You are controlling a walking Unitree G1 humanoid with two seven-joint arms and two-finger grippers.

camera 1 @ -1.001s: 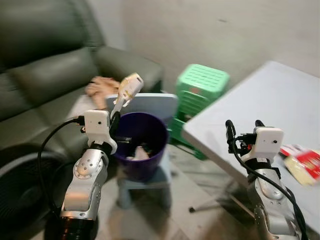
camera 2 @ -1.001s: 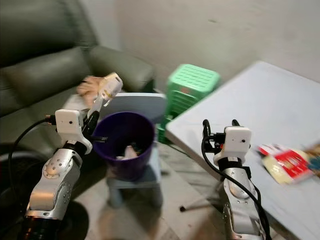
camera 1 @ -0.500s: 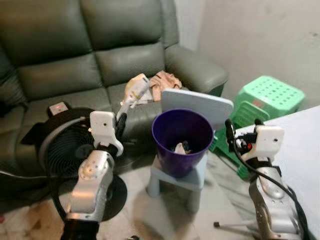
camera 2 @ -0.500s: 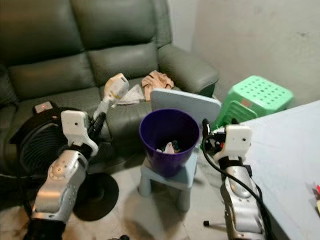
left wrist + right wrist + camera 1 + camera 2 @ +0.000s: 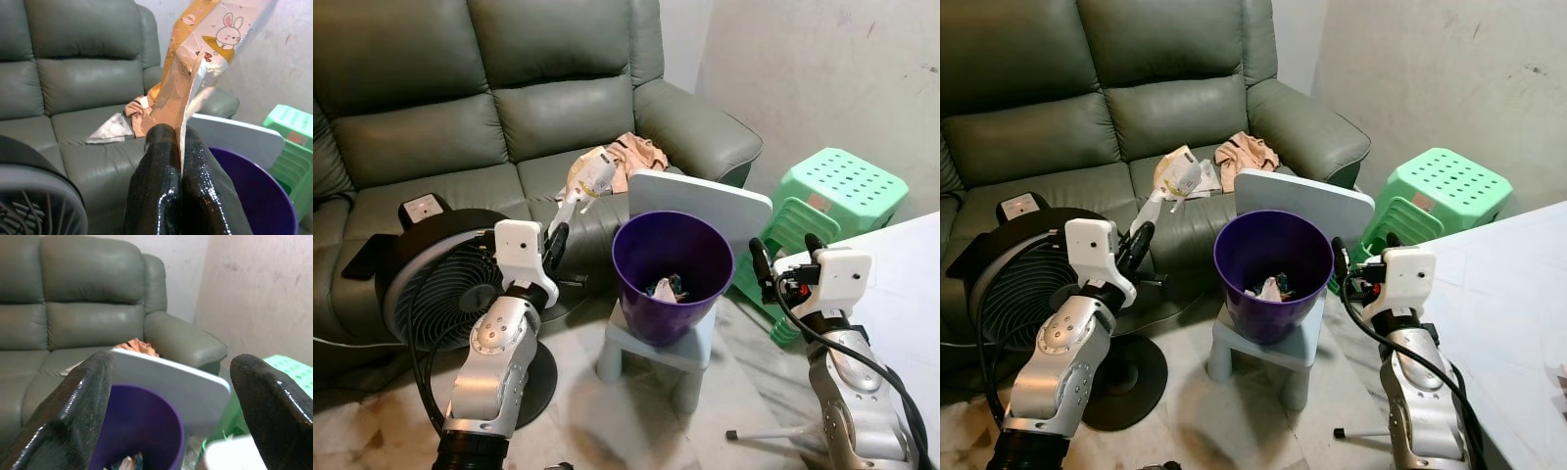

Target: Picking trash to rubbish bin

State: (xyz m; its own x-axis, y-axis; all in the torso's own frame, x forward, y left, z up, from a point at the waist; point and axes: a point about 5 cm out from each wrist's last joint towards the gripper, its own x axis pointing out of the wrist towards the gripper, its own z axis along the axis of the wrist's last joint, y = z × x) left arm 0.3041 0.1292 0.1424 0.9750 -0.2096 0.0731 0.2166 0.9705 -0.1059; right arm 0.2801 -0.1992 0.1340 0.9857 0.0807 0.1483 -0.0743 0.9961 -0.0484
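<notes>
Grey-green leather covers the sofa (image 5: pixel 509 108) that stands behind everything. On the floor at the left, in front of the sofa, is a black round fan (image 5: pixel 431 294) with a wire grille. Just beside it the left arm is raised, and the left tool (image 5: pixel 560 223) has its two black fingers (image 5: pixel 161 186) pressed together on a snack wrapper (image 5: pixel 195 63), orange and silver with a small white rabbit printed on it. The wrapper stands up above the fingertips, over the sofa seat and just left of the bin, not yet above its opening. On the seat behind lie a silver flat piece of foil (image 5: pixel 111 128) and a crumpled peach cloth (image 5: pixel 631 152).

In the middle is the purple rubbish bin (image 5: pixel 641 294), upright on a small pale blue chair (image 5: pixel 690 357). Some crumpled trash (image 5: pixel 668 288) lies at its bottom. The pale blue backrest of the chair is behind the bin, touching its rim.

To the right of the bin are stacked green plastic stools (image 5: pixel 837 191) near the wall. The right tool (image 5: pixel 781 259) is held up beside the bin with its fingers (image 5: pixel 83 401) spread wide and nothing between them. At the far right is the edge of a white bench (image 5: pixel 906 259).
</notes>
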